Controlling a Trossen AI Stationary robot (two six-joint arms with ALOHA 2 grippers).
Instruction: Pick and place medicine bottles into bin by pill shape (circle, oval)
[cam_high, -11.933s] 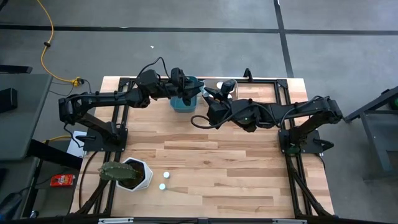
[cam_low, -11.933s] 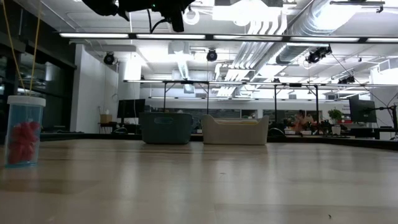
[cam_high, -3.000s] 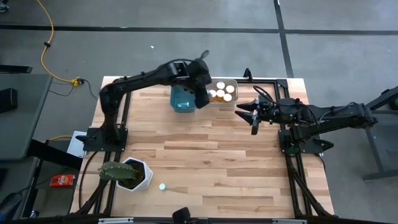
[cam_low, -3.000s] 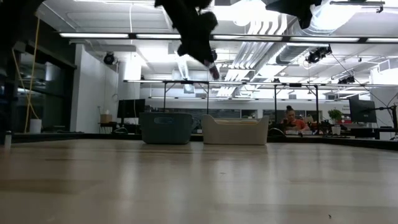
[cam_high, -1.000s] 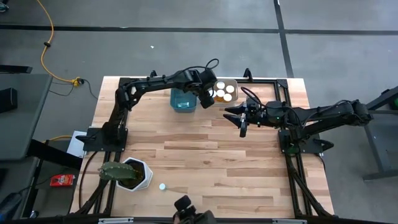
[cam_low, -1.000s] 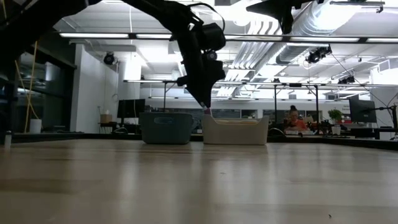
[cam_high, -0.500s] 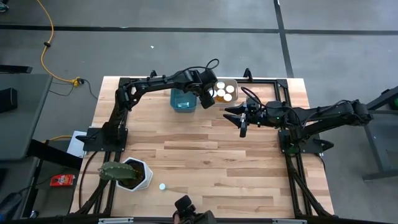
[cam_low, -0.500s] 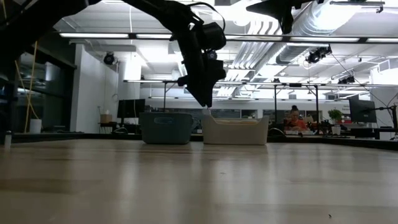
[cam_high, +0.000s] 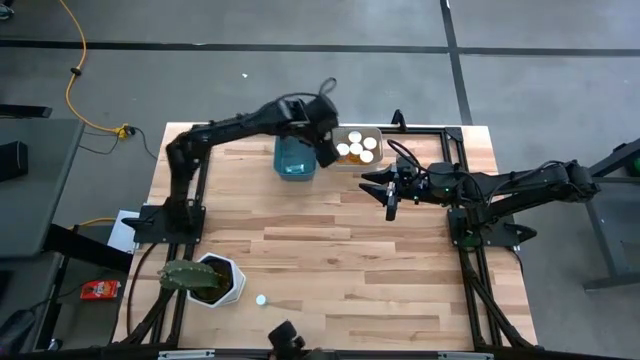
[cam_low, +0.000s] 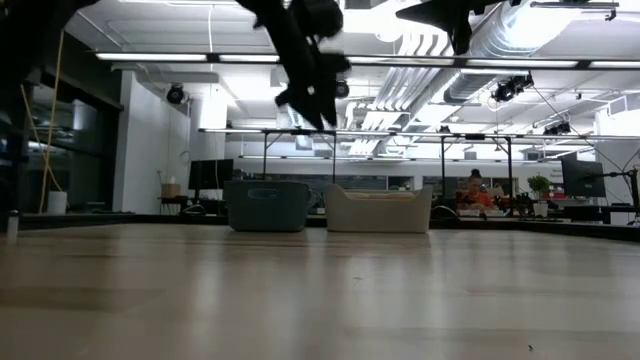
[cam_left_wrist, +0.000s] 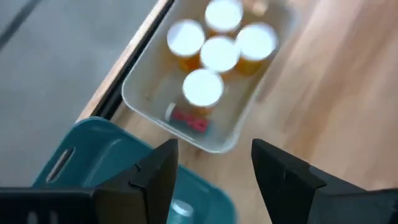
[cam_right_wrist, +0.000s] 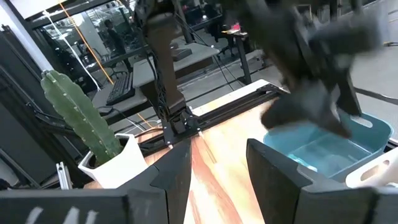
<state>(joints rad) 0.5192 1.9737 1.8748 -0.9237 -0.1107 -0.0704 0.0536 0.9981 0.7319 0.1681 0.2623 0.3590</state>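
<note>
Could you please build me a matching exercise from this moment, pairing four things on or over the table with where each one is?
Things:
1. loose medicine bottle
2. teal bin
3. left claw
4. right claw

Places:
A. hanging over bare wood, right of the cream bin
B. at the table's far edge, beside the cream bin
C. on the near part of the table, by the white plant pot
D. raised above the gap between the two bins

Pairs: 1-C, 2-B, 3-D, 4-A
</note>
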